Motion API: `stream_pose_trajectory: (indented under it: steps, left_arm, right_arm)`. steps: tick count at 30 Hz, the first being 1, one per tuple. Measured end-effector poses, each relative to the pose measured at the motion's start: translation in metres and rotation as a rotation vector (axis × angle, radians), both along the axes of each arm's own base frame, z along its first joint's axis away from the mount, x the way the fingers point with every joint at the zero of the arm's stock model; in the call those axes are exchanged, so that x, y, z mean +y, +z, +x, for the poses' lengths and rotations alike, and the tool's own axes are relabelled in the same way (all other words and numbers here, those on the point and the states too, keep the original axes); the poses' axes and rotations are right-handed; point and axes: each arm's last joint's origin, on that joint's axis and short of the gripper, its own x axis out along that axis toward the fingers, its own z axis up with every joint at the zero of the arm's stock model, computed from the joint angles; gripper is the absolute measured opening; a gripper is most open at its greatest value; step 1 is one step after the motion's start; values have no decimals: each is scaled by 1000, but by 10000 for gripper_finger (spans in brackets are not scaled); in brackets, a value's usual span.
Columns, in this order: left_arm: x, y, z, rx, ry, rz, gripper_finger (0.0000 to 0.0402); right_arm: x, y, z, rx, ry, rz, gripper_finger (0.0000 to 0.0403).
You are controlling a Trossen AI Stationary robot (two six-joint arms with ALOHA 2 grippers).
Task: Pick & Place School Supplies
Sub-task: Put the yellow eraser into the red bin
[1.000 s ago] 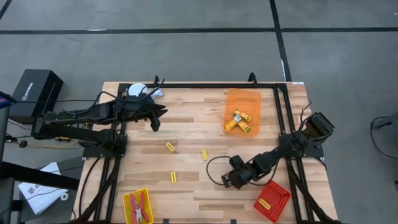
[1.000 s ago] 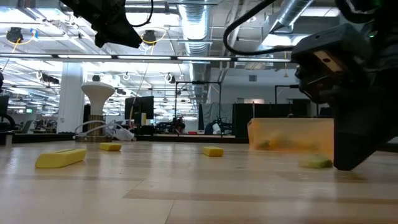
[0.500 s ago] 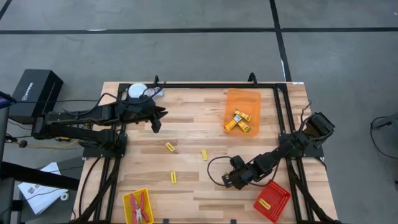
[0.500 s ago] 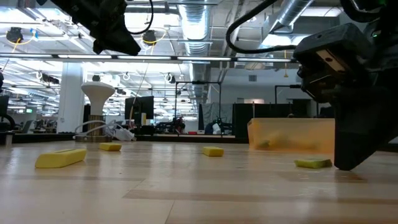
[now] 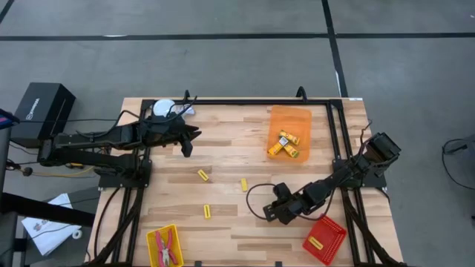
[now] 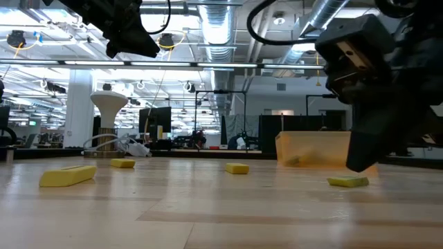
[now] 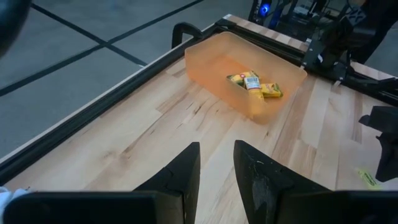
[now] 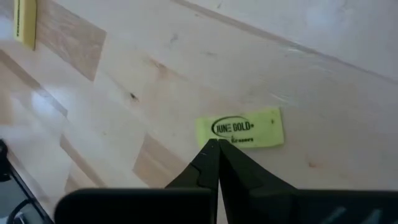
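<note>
A flat yellow piece (image 8: 242,129) with a dark printed label lies on the wood just in front of my right gripper (image 8: 214,146). The gripper is shut and hangs a little above the table (image 6: 360,162), with the piece (image 6: 348,182) under its tip. Three more yellow pieces lie loose mid-table (image 5: 202,175) (image 5: 243,184) (image 5: 207,211). My left gripper (image 5: 185,147) hovers high at the far left. Its fingers (image 7: 186,171) stand narrowly open with nothing between them. Red-handled pliers (image 5: 167,248) lie in the yellow tray.
The orange tray (image 5: 278,115) at the far right holds several yellow sticks. The red tray (image 5: 335,226) at the near right holds one yellow piece. The yellow tray (image 5: 152,237) sits at the near left. A white cup (image 5: 163,109) stands at the far left corner.
My right gripper has tipped, and its shut fingertips have risen off the table top. The yellow piece beside them, half hidden before, now lies in plain view on the wood.
</note>
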Motion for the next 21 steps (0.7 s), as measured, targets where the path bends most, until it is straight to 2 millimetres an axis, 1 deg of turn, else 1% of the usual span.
stream_pose_trajectory:
  steps: [12, 21]
  left_arm:
    - [0, 1, 0, -8, 1, -1, 92]
    - [0, 1, 0, -7, 1, -1, 92]
  right_arm:
    - [-1, 1, 1, -20, -16, -24, 0]
    - [-7, 1, 4, -13, -25, -35, 0]
